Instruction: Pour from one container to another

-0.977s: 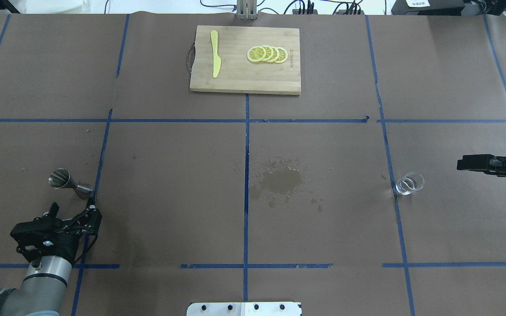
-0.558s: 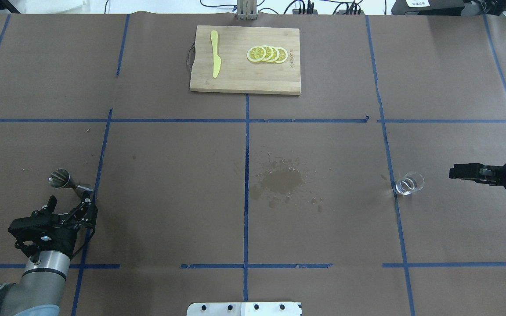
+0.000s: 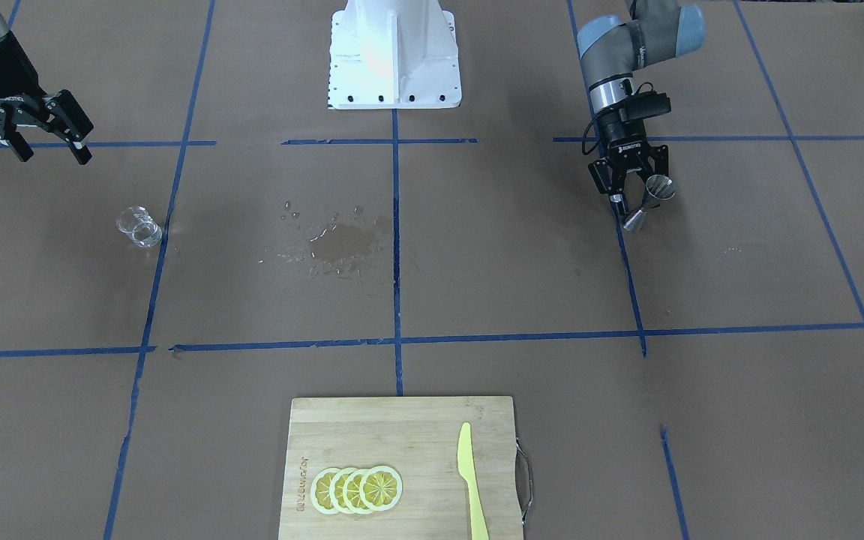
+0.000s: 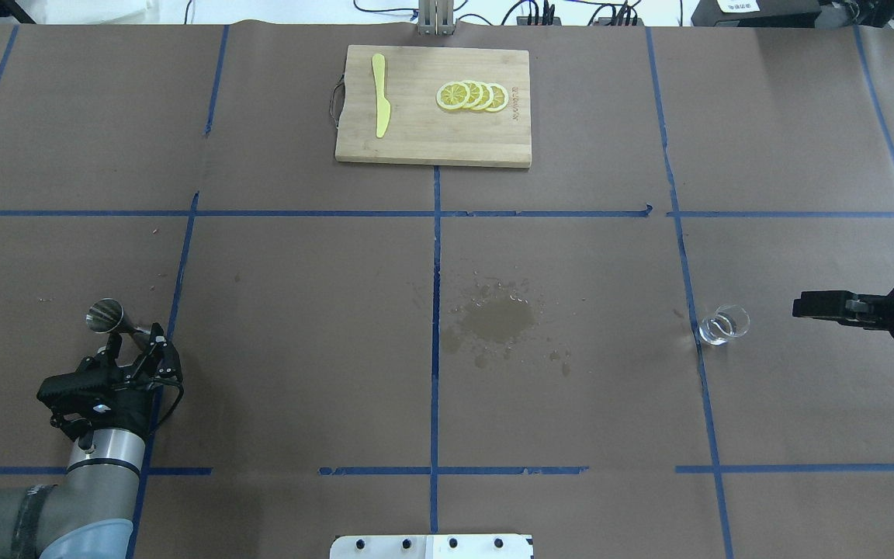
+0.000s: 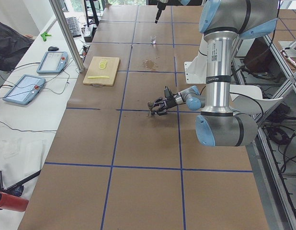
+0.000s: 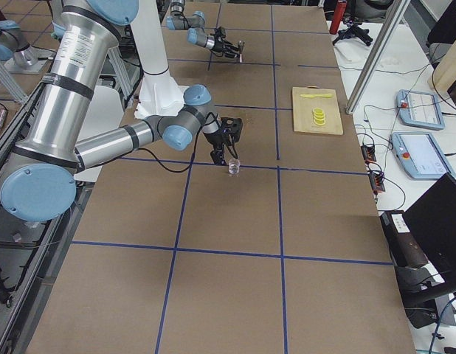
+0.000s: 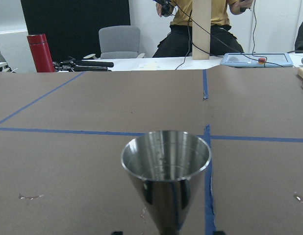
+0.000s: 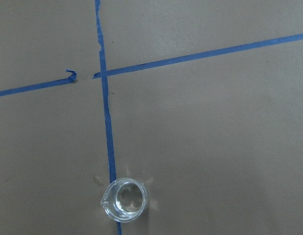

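The steel hourglass jigger (image 4: 108, 316) stands upright on the table's left side and fills the left wrist view (image 7: 166, 166). My left gripper (image 4: 136, 341) is open, with its fingers on either side of the jigger's lower cone and not touching it (image 3: 636, 193). The small clear glass cup (image 4: 723, 324) stands on a blue tape line at the right and also shows in the right wrist view (image 8: 125, 199). My right gripper (image 3: 53, 154) hangs open above the table, to the right of the glass and apart from it (image 4: 800, 304).
A wooden cutting board (image 4: 431, 144) with lemon slices (image 4: 472, 95) and a yellow knife (image 4: 379, 93) lies at the far middle. A wet stain (image 4: 497, 318) marks the paper at the centre. The robot's white base (image 3: 394, 60) stands at the near edge.
My left gripper has moved forward until its open fingers straddle the jigger's lower part. My right gripper shifted slightly towards the glass, then held still.
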Tool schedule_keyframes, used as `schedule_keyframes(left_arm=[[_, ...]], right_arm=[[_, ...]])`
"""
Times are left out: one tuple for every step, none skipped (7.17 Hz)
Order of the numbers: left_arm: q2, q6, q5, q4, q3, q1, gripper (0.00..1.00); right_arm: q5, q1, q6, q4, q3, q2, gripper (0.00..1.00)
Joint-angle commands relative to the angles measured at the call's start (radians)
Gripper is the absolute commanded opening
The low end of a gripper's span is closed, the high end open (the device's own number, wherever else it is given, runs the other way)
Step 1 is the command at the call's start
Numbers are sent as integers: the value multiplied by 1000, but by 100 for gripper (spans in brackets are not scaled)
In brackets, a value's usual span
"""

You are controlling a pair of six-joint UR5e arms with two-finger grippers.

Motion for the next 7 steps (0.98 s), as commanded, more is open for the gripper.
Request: schedule_keyframes(left_arm=[[-1, -7, 5, 0, 6, -18, 55], [5, -7, 5, 0, 4, -26, 55], [8, -7, 7, 0, 4, -32, 53], [6, -7, 17, 0, 6, -33, 52], [5, -7, 19, 0, 6, -33, 45], [2, -10, 19, 0, 6, -33, 29], [3, -16, 20, 0, 3, -33, 7]], right_arm=[[1, 0, 0, 0, 0, 0, 100], [1, 0, 0, 0, 0, 0, 100], [1, 0, 0, 0, 0, 0, 100], [1, 0, 0, 0, 0, 0, 100], [1, 0, 0, 0, 0, 0, 100], [1, 0, 0, 0, 0, -2, 100], [1, 0, 0, 0, 0, -3, 100]])
